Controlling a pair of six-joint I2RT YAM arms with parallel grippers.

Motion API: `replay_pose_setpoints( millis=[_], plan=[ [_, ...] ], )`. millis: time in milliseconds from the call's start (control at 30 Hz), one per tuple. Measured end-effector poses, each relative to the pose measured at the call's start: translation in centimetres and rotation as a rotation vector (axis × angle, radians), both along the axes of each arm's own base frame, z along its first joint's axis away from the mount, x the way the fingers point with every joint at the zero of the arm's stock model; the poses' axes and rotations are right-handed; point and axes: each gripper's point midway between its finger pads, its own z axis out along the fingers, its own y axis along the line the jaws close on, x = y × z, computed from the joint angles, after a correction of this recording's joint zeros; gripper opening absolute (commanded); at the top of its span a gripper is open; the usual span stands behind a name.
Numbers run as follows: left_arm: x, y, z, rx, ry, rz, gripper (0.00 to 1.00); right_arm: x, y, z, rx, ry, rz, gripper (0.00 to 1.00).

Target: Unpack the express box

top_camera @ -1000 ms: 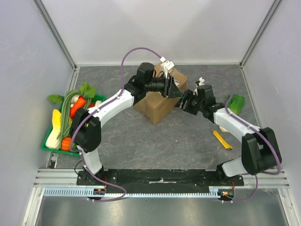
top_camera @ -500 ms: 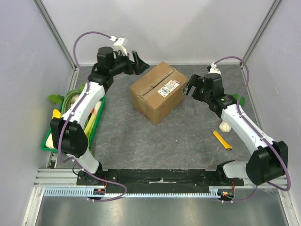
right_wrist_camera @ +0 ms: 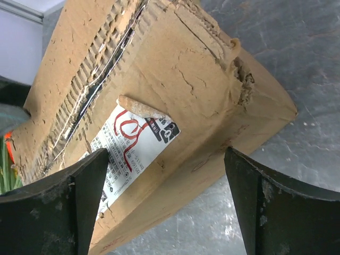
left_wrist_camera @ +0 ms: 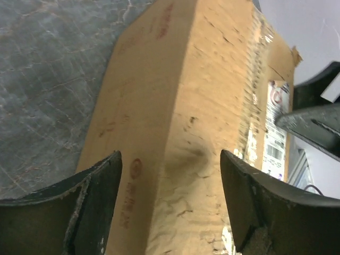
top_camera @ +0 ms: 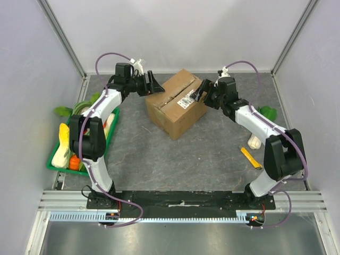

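Note:
The express box [top_camera: 177,105] is a closed brown cardboard carton with a taped seam and a white label [top_camera: 186,99], standing at the back middle of the table. My left gripper [top_camera: 154,85] is open at the box's back left top edge; the left wrist view shows the box [left_wrist_camera: 175,122] between its spread fingers. My right gripper [top_camera: 201,91] is open at the box's right top edge; the right wrist view shows the box [right_wrist_camera: 159,106] and its label [right_wrist_camera: 133,149] between its fingers. Neither gripper holds anything.
A green vegetable tray [top_camera: 58,162] with several vegetables stands at the left edge. A leafy green [top_camera: 267,114], a pale vegetable [top_camera: 255,142] and a yellow utility knife [top_camera: 251,158] lie on the right. Grey walls enclose the table.
Both arms have moved. The left gripper came down and left to the box's back left edge, the right gripper moved left to its right edge. The box has stayed put.

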Motion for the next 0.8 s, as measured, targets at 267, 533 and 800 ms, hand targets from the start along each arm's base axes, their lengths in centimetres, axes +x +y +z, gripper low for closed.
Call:
replay_pose_setpoints(
  millis=[267,533,800],
  plan=[
    [-2.9,0.6,-1.2,-0.063,0.045,-0.019,0.59,1.8,1.9,-0.1,0.047,0.008,0.078,0.74],
    [-11.7,1.7,-1.1,-0.085,0.095,-0.005,0.62,0.4,4.1,0.3,0.005,0.042,0.156,0.72],
    [-13.6,2.9,-0.8,0.002,0.085,0.057,0.95,-0.7,2.6,0.7,-0.133,0.089,0.052,0.98]
  ],
)
